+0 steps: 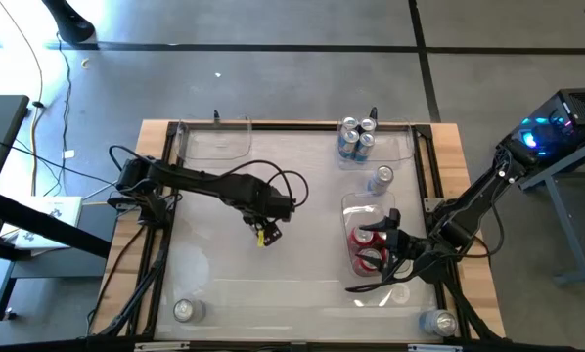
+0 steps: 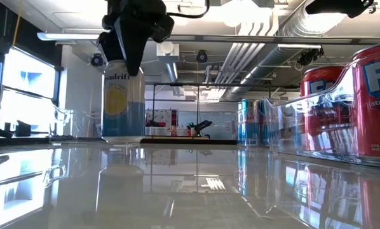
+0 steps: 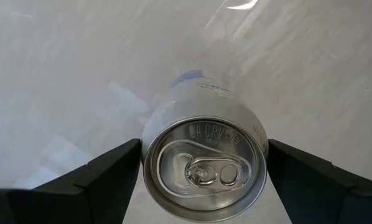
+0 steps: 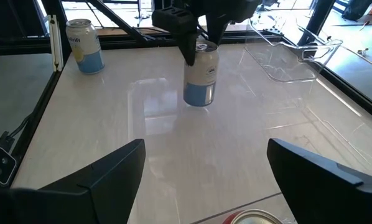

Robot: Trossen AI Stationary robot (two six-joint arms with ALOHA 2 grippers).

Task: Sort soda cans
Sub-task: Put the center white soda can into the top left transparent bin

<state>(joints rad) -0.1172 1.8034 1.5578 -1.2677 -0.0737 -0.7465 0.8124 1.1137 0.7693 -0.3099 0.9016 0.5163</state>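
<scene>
A pale soda can (image 4: 200, 78) with a yellow and light-blue label hangs upright at mid-table, and my left gripper (image 3: 203, 146) is shut on it from above. In the high view that gripper (image 1: 263, 227) hides the can. The low view shows the can (image 2: 122, 102) a little above the tabletop. My right gripper (image 4: 204, 180) stands open and empty over a clear bin (image 1: 356, 210) at the right that holds red cans (image 1: 369, 249). Blue cans (image 1: 356, 140) stand in a far-right bin (image 1: 402, 147). My left gripper pinches the can's upper side wall, just below the rim (image 3: 150, 144), between its two fingers (image 3: 108, 171), one on each side. The fingers come from above and point down. The can stays upright, silver top up, lifted slightly clear of the table.
A lone can (image 1: 381, 178) stands between the two right bins. One can (image 1: 185, 310) stands at the near left corner and another (image 1: 437, 321) at the near right corner. A clear bin (image 1: 214, 142) sits at the far left. A raised black frame (image 1: 160, 244) borders the tabletop.
</scene>
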